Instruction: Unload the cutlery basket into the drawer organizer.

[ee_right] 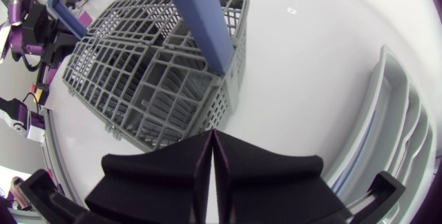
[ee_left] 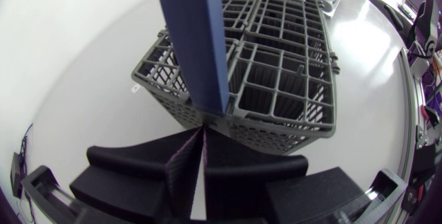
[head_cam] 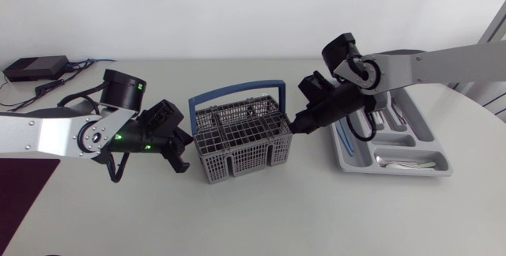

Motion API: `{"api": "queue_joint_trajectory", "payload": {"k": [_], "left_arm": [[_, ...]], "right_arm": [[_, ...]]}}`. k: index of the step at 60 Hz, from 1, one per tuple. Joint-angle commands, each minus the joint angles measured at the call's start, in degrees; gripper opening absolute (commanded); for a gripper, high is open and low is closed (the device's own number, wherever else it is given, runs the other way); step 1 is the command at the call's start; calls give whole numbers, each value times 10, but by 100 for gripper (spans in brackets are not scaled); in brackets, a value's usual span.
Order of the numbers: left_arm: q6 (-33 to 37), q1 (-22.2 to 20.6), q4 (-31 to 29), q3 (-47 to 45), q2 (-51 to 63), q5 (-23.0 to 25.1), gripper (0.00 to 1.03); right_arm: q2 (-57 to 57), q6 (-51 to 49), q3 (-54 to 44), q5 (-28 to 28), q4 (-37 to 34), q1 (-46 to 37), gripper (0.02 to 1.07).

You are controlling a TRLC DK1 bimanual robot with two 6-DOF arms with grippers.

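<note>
Cutlery basket point(head_cam: 241, 141) sits mid-surface, a grey plastic lattice with a blue handle point(head_cam: 237, 92) arched over the top. Drawer organizer point(head_cam: 395, 172) lies apart from it, toward the right arm's side, with silvery cutlery point(head_cam: 407, 161) in its near compartment and a blue-handled piece point(head_cam: 345, 141) in a long slot.

Left gripper point(head_cam: 180, 155) is just beside the basket's left wall, fingers pressed together on nothing. Right gripper point(head_cam: 300, 123) is at the basket's right wall, fingers likewise closed and empty. Can't tell if either touches the basket.

No cutlery shows clearly in the basket cells, and the deep ones are partly hidden.

Handling, as a judgement: the basket looks light and stiff and would likely slide on the smooth surface point(head_cam: 261, 216) if nudged, so one arm could brace it. Metal cutlery is thin, hard and slippery. Best grip is across a handle standing above the lattice, pulling straight up to avoid snagging.
</note>
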Motion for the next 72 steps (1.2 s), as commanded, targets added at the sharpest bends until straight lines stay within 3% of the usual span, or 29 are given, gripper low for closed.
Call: {"api": "queue_joint_trajectory", "payload": {"k": [1,27,43,72], "left_arm": [[-8,-2,12,33,16,13,25],[-20,-12,7,112,80,1,25],[-20,-12,2,113,83,0,25],[-18,-7,2,109,83,0,25]], "right_arm": [[-24,16,-25,-13,9,20,7],[-64,42,-64,3,42,54,7],[-38,38,-28,23,49,49,7],[-43,40,-56,39,66,47,7]]}}
